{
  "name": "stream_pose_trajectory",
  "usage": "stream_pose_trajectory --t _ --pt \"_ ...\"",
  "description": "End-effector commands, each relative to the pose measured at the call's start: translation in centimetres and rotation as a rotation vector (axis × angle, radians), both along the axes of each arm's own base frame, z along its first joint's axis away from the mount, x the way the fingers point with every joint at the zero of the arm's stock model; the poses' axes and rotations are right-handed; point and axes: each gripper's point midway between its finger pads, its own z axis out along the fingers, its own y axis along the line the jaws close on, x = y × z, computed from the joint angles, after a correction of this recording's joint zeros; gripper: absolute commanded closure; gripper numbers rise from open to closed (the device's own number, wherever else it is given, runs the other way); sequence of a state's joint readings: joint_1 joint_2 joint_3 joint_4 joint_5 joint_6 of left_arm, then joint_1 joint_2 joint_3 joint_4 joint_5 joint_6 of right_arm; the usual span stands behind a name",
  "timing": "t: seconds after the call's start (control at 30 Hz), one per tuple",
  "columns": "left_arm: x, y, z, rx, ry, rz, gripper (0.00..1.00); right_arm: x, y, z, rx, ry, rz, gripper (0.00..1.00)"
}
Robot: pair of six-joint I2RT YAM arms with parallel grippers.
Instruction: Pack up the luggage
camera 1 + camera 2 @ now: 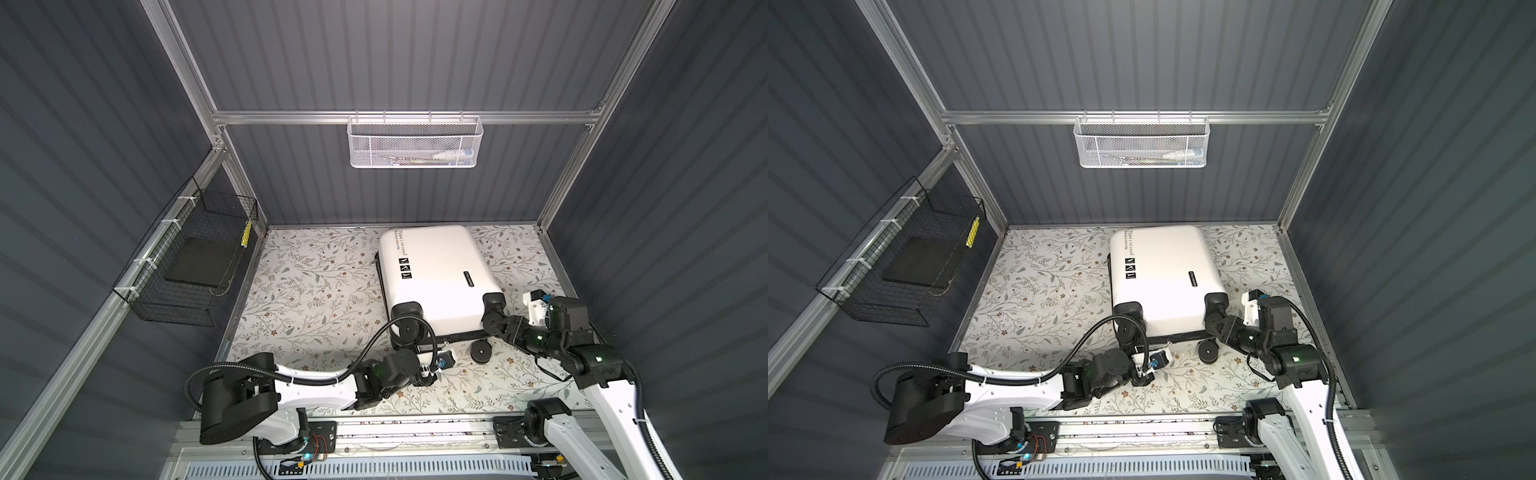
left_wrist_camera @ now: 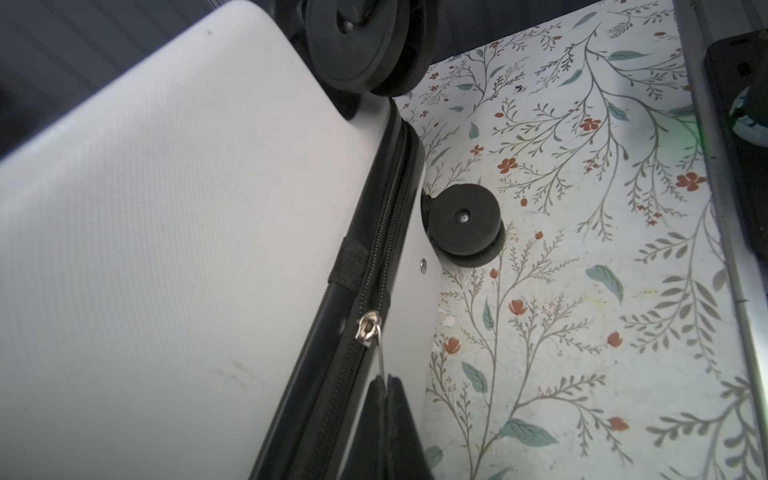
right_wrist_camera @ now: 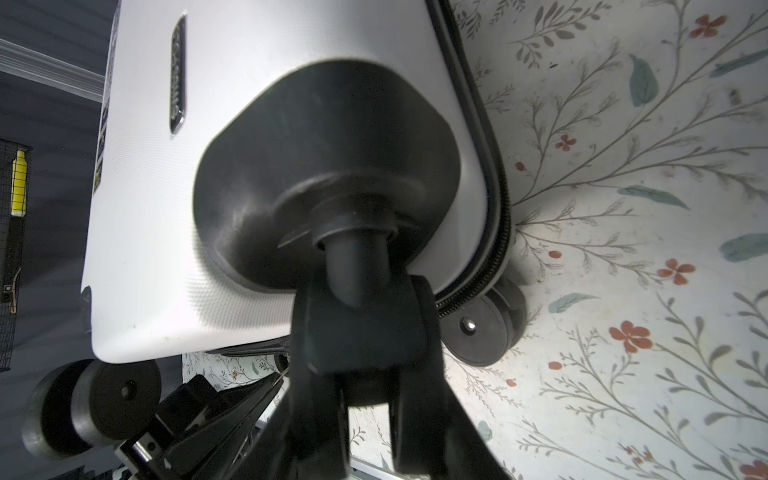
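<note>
Luggage (image 1: 436,274): lies shut, its zipper pull (image 2: 381,353) pinched between the left gripper (image 2: 384,384)'s closed fingers, a corner wheel (image 3: 359,266) clamped between the right gripper (image 3: 368,386)'s fingers; seemingly zipper stage, packing apparently not begun.

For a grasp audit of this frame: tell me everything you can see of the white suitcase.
The luggage is a small white hard-shell case with textured skin, rounded corners, black lettering, a black zipper band and black wheels. It lies flat, lid up, on the floral table, wheels toward the robot. The left gripper pinches its metal zipper pull; the right gripper clamps the caster at its near right corner.
</note>
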State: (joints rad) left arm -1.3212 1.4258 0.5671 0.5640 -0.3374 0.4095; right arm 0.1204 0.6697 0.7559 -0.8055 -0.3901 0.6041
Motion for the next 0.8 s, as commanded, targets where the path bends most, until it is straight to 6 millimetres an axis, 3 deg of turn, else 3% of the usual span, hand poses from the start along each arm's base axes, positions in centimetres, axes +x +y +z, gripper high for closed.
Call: stream_pose_trajectory --t 0.0,0.47,0.77 --pt "-5.7 -4.4 0.8 -0.045 0.035 -0.284 1.00 -0.6 2.7 3.4 0.127 -0.052 0.095 1.00" --pt "-5.9 -8.9 -0.2 -0.086 0.033 -0.326 1.00 -0.8 3.1 1.6 0.137 -0.015 0.100 1.00" --pt "-6.3 -11.7 -0.6 -0.133 0.042 -0.368 1.00 -1.1 3.4 1.9 0.141 -0.021 0.109 1.00"
